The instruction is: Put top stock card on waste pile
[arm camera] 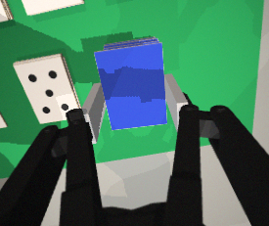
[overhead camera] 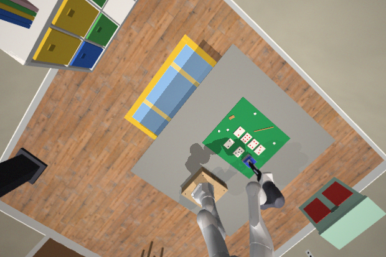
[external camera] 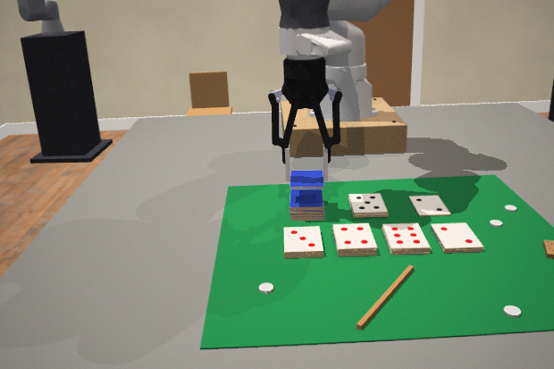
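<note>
My gripper [external camera: 306, 171] is shut on the top card [external camera: 306, 179], a blue-backed tile. It holds the card level a little above the face-down stock [external camera: 306, 205], straight over it. In the wrist view the card [arm camera: 132, 87] sits between my two finger pads, and the stock's edges show just behind it. The waste pile [external camera: 367, 204], whose top card is white with five black pips, lies on the green mat [external camera: 381, 261] right beside the stock. It also shows in the wrist view [arm camera: 47, 92]. From above, the gripper [overhead camera: 249, 162] is at the mat's near edge.
Another black-pip card [external camera: 429, 205] lies beyond the waste pile. A row of red-pip piles [external camera: 382, 239] lies in front. A wooden stick [external camera: 385, 296], white chips [external camera: 266, 287] and a small wooden block [external camera: 549, 247] lie on the mat. The robot's wooden base [external camera: 353, 131] stands behind.
</note>
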